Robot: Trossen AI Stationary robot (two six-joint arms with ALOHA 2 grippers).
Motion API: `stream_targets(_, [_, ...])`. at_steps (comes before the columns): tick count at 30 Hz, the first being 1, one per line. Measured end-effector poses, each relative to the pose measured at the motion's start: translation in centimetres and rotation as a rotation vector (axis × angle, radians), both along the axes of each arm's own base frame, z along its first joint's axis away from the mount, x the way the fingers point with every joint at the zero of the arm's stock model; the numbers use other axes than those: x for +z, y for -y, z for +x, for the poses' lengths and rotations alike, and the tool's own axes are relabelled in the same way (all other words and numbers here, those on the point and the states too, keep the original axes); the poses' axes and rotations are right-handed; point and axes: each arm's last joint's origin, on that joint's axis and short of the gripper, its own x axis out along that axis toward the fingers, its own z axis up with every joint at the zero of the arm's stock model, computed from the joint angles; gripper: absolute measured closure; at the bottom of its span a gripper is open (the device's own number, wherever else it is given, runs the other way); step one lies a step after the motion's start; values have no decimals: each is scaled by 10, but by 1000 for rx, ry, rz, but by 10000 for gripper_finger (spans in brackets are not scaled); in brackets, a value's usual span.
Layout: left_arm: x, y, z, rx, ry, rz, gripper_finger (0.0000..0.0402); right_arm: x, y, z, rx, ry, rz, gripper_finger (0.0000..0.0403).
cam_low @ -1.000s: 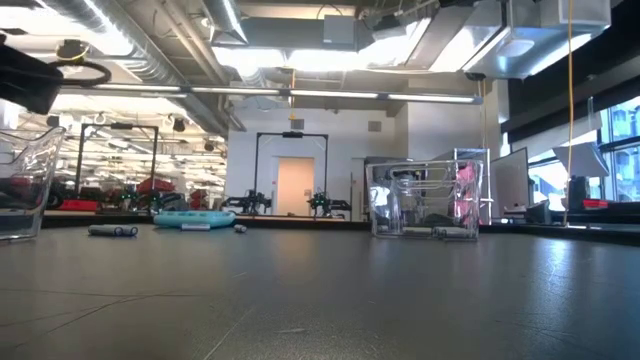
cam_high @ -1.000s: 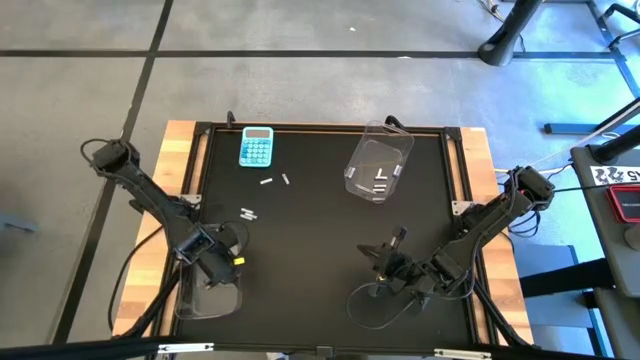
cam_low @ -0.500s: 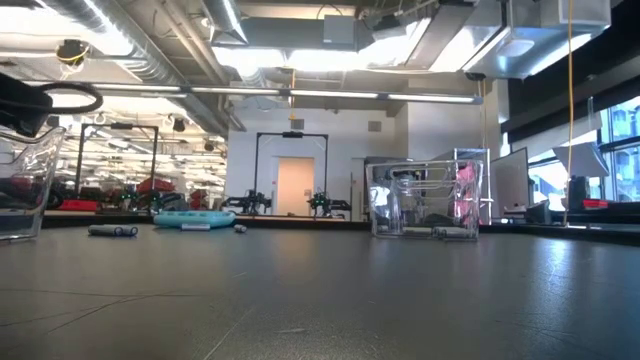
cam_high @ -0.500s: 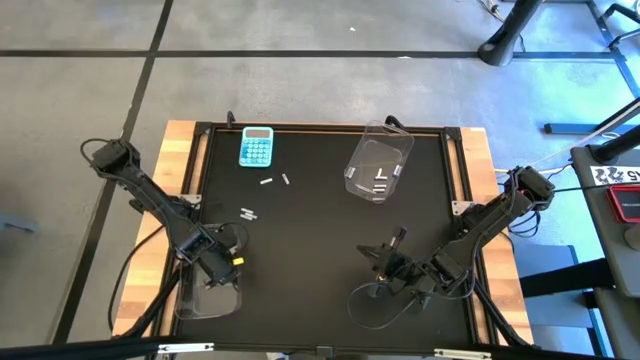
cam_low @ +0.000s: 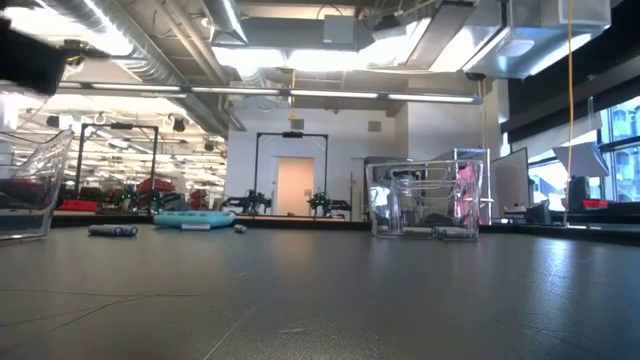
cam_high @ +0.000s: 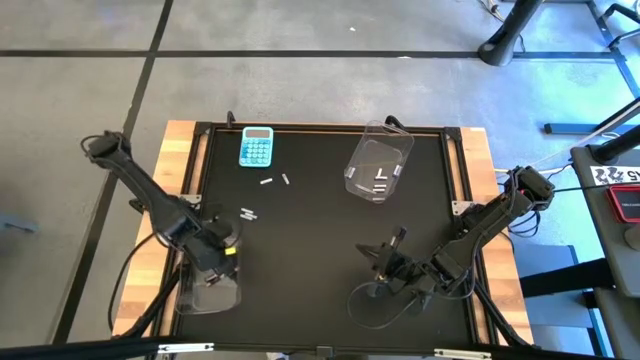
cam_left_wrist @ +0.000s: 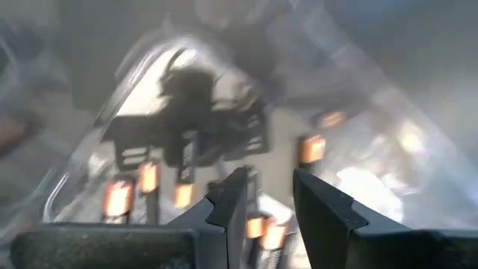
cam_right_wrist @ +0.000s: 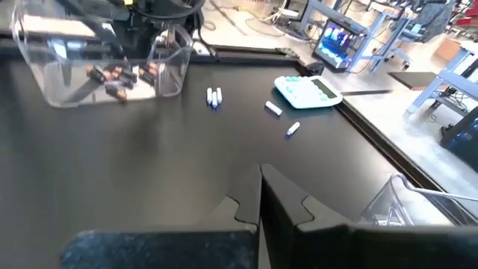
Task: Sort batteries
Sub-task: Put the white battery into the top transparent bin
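Left gripper [cam_high: 212, 262] at 8 o'clock over a clear bin [cam_high: 210, 297], fingers [cam_left_wrist: 231, 205] spread, empty. Right gripper [cam_high: 385, 262] at 5 o'clock, fingers pressed together. Loose batteries [cam_high: 247, 213] on the counter [cam_high: 310, 240].

Left wrist view: heavily blurred; dark batteries [cam_left_wrist: 149, 178] with orange bands lay inside a clear bin [cam_left_wrist: 97, 134], their count unreadable, and the left gripper [cam_left_wrist: 269, 196] showed a gap with nothing discernible in it. Low view: the near-left bin [cam_low: 30, 190] was cut off by the frame edge, its contents a dark smear. High view: loose silvery batteries [cam_high: 248, 213] were too small to count surely.
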Motion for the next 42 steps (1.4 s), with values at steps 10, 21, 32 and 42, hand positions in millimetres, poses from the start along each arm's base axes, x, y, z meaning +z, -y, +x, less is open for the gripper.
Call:
stream_targets(10, [49,-13,-2,-36,476,74,302,-3,27,34,-2,-14,119,377])
stream_targets(21, [81,11,28,-88,945,535,302,-46,92,127,185,47,133,296])
stream_targets(32, [39,46,63,-61,883,596,302,-100,199,204,-27,145,95,167])
stream_targets(42, [35,51,62,-59,888,594,302,-114,257,245,-201,-21,187,166])
